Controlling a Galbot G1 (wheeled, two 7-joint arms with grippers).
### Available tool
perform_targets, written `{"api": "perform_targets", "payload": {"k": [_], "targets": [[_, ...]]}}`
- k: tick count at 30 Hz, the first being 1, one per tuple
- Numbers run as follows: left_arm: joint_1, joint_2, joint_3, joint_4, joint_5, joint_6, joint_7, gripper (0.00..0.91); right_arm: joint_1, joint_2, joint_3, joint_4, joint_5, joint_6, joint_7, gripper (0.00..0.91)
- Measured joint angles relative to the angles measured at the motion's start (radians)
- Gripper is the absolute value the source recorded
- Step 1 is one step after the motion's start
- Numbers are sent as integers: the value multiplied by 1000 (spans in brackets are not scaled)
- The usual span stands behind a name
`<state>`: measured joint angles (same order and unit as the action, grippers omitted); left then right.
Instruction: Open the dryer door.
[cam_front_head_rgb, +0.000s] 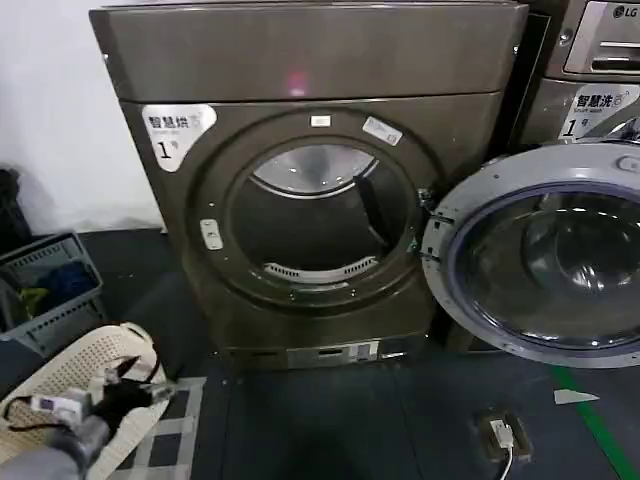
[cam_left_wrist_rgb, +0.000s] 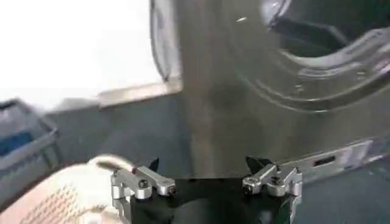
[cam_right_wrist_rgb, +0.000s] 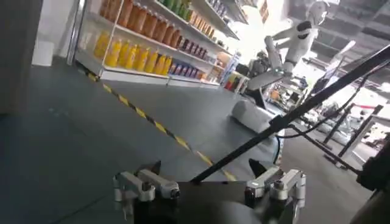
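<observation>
Left end effector (cam_front_head_rgb: 150, 385) well left of dryer door (cam_front_head_rgb: 545, 255)

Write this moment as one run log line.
dryer door: fully open | dryer: drum exposed | left gripper: open, low by basket | right gripper: open

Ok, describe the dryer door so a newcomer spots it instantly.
Start at the big bronze-grey dryer with the white "1" sticker. Hinged at its right side, the dryer door hangs swung wide open. Its light grey inner face with a bluish ring around dark glass sets it apart from the LG-labelled machine behind.
</observation>
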<state>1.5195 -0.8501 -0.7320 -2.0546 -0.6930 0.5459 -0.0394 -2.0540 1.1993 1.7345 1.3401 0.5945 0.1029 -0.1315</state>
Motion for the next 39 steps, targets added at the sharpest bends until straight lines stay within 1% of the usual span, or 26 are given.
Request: {"api": "perform_targets", "payload": {"k": [5, 10, 18, 24, 32, 39], "targets": [[-19, -7, -57, 35, -71, 116, -20, 907, 1, 3, -7, 1, -1, 0, -1, 907], [-27, -17, -98, 68, -107, 191, -38, 907, 2, 3, -12, 1, -2, 1, -3, 907], [-52, -27, -146, 135, -141, 192, -46, 907, 2, 4, -18, 5, -3, 0, -6, 907], [-58, -18, -175, 183, -186, 192, -89, 907, 2, 6, -18, 4, -5, -1, -8, 907], [-27, -1, -203, 234, -217, 191, -98, 907, 1, 8, -19, 13, -5, -6, -8, 907], [12, 8, -199, 242, -245, 191, -107, 907, 1, 10, -19, 15, -6, -7, -10, 907]]}}
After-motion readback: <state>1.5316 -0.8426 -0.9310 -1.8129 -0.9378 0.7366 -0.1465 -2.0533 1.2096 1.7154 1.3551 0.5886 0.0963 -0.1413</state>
